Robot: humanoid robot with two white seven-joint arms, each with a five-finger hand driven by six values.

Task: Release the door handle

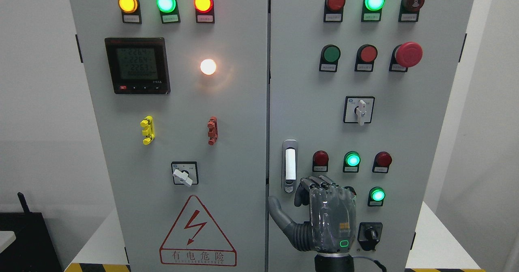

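The door handle (289, 165) sits upright in its recess at the left edge of the right cabinet door (405, 134), just beside the seam between the two doors. The right hand (320, 215) comes up from the bottom edge, right of the middle. It is just below and to the right of the handle, its back toward the camera. Its fingers (314, 181) are curled and grasp nothing; its thumb (279, 213) points left toward the seam.
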